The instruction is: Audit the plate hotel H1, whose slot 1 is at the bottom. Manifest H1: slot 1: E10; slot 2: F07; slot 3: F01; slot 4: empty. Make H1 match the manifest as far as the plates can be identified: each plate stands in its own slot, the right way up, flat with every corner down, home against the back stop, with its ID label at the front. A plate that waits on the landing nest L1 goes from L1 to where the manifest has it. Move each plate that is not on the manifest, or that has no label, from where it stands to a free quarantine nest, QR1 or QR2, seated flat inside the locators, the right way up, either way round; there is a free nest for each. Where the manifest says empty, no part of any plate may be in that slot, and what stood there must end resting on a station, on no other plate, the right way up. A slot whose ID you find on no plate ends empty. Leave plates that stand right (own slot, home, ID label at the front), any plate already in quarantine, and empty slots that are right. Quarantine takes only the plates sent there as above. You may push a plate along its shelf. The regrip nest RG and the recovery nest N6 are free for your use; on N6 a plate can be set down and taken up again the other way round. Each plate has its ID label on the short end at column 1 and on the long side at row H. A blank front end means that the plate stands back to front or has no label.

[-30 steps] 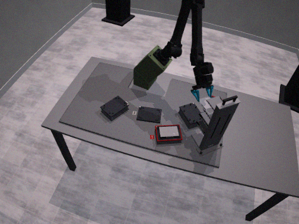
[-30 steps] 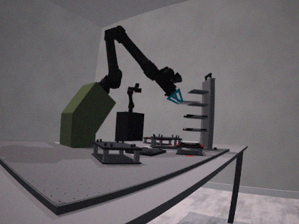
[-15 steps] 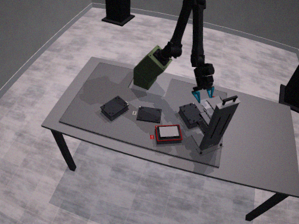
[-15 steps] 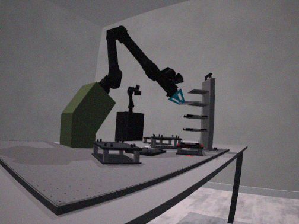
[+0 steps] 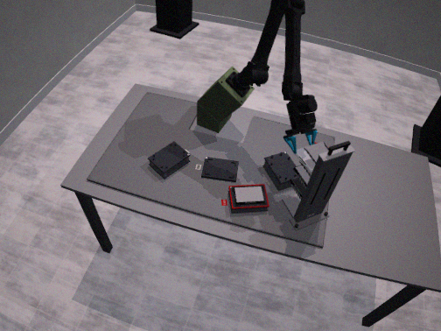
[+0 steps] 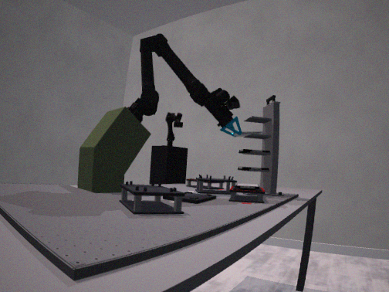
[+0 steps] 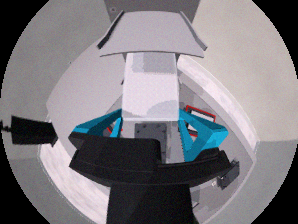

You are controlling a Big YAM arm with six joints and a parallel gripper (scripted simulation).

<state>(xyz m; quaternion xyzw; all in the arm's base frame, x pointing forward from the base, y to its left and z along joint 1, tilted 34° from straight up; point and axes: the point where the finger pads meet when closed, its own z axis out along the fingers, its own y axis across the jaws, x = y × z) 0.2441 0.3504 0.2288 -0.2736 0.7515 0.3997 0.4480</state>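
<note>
The hotel H1 (image 5: 321,188) (image 6: 271,154) stands at the right, with four shelves. My gripper (image 5: 302,148) (image 6: 237,134) (image 7: 150,111) is at slot 3, its blue fingers on both long sides of a white plate (image 7: 150,97) near its front end. That plate reaches back under the bare top shelf (image 7: 152,32); its rear and any label cannot be made out. Slots 1 and 2 hold a dark-edged plate (image 6: 252,168) and another dark-edged plate (image 6: 253,151). Another plate (image 5: 249,194) (image 6: 247,188), white on top, lies on a red-rimmed quarantine nest (image 5: 232,204) (image 7: 215,119).
A raised dark nest (image 5: 282,168) (image 6: 216,180) (image 7: 150,132) stands below, before the hotel. A low dark nest (image 5: 220,168) is mid-table, and another raised nest (image 5: 169,158) (image 6: 152,189) at the left. A second red-marked nest (image 6: 191,181) shows behind. The hotel's upright rises behind the shelves.
</note>
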